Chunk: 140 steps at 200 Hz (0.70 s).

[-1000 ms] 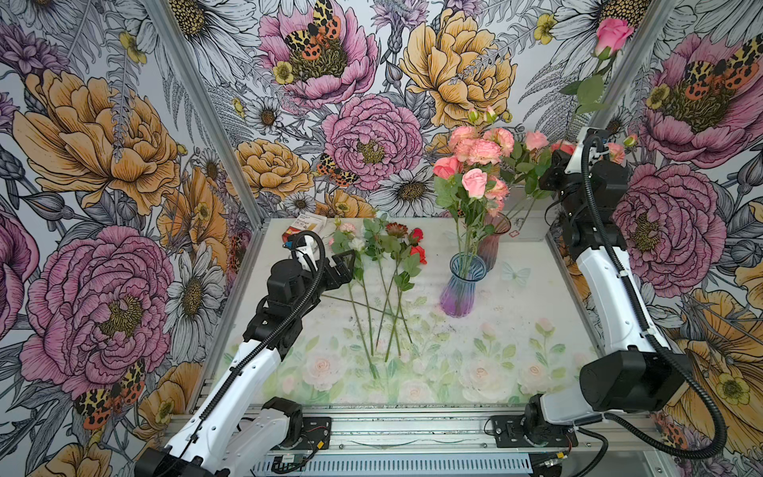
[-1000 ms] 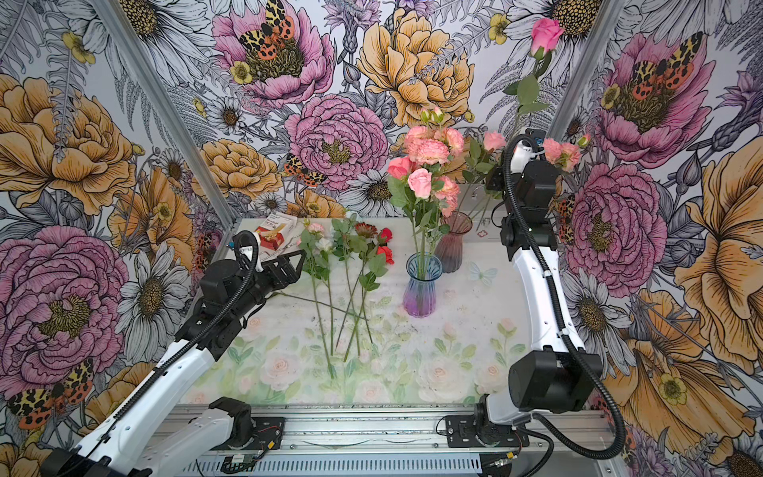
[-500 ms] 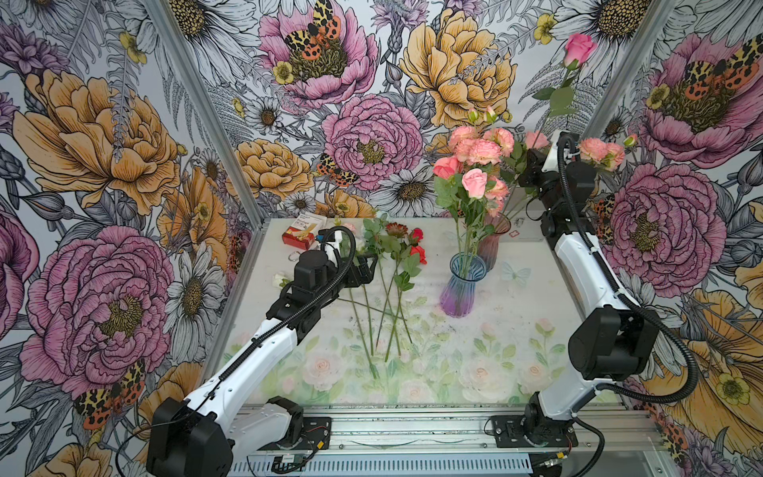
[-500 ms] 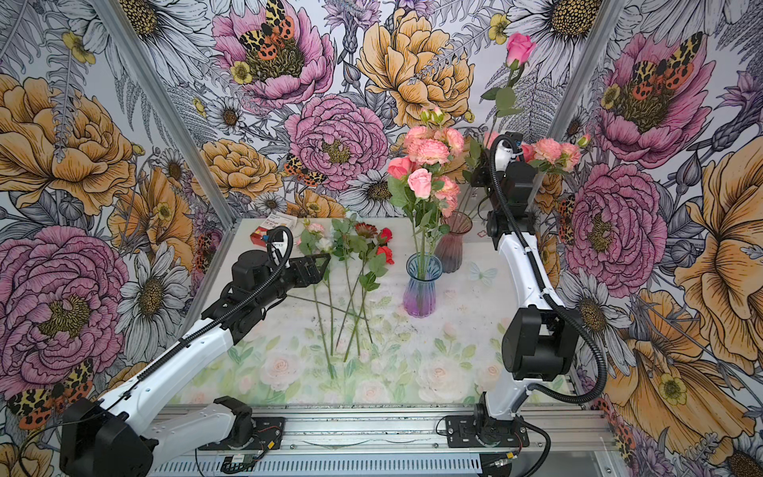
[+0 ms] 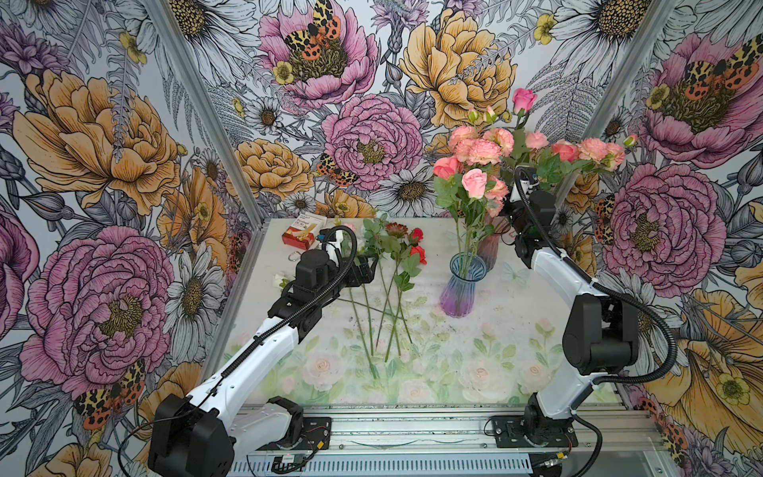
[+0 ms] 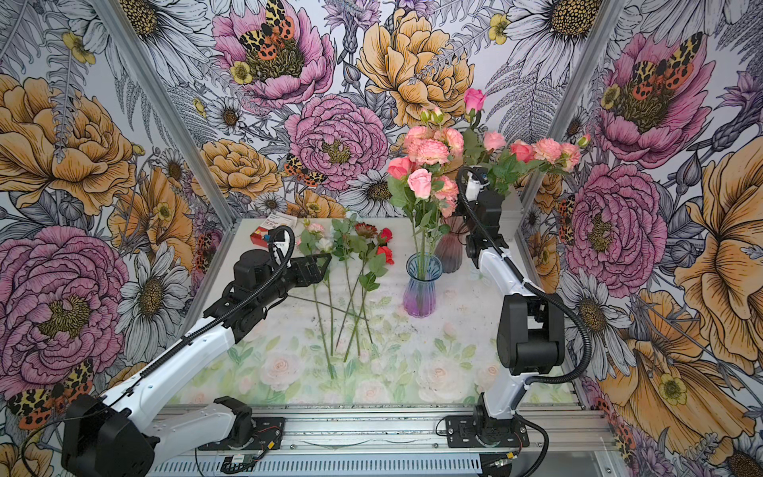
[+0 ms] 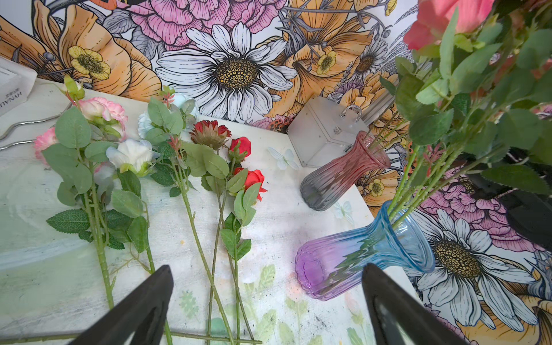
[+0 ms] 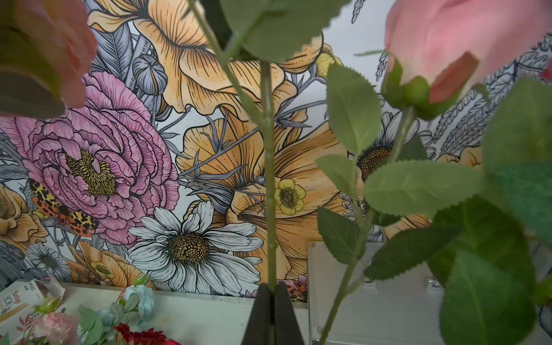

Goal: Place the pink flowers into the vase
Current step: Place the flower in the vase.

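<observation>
One stem of pink flowers (image 5: 565, 150), pinched in the right gripper (image 8: 271, 291) above the back right corner of the table (image 5: 508, 314), should hang upright over the mouth of the vase (image 5: 457, 285) before lowering; the left gripper (image 7: 267, 268) gapes empty.

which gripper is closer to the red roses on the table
Left. The left gripper is open, well above the table, short of the red roses; the right gripper is raised beyond the blue vase, shut on a pink flower stem.
</observation>
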{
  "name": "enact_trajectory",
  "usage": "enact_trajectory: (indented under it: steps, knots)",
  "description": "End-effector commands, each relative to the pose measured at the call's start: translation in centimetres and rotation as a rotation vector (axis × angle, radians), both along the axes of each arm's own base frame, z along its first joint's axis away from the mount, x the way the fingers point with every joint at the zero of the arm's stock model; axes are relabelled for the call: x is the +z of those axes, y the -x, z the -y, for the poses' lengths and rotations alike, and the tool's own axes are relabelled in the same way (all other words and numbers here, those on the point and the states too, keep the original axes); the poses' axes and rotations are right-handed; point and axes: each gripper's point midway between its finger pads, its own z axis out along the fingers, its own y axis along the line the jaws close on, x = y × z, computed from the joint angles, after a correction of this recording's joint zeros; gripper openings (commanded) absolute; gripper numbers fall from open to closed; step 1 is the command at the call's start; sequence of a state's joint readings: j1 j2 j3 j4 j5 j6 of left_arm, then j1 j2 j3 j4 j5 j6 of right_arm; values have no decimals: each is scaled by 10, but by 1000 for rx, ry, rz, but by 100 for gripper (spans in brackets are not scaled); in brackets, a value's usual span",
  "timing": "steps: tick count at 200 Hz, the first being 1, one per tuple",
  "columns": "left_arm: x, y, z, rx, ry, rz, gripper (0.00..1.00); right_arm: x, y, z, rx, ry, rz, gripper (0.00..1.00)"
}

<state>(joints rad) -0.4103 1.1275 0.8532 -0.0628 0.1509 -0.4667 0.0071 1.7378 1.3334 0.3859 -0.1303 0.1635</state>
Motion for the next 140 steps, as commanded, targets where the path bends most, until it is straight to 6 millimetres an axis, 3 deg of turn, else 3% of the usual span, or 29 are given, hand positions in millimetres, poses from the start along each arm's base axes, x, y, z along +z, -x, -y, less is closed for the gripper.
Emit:
enact_trajectory:
  steps: [1, 38, 74, 87, 111, 140]
  knots:
    - [26, 2, 1, -9, 3, 70, 99, 6, 2, 11, -49, 6, 63, 0]
    - [29, 7, 0, -13, 6, 74, 99, -15, 4, 12, -55, -3, 19, 0]
    - [29, 11, -4, -6, 3, 68, 99, -36, 5, 14, -68, -9, -25, 6]
    - [30, 12, -7, 10, -5, 66, 99, -37, 7, 15, -71, -10, -28, 15]
    - [29, 13, -13, 28, -18, 55, 99, -37, 8, 17, -80, -5, -36, 21]
    - [30, 14, -17, 42, -11, 48, 99, -31, 14, 18, -87, 3, -26, 44]
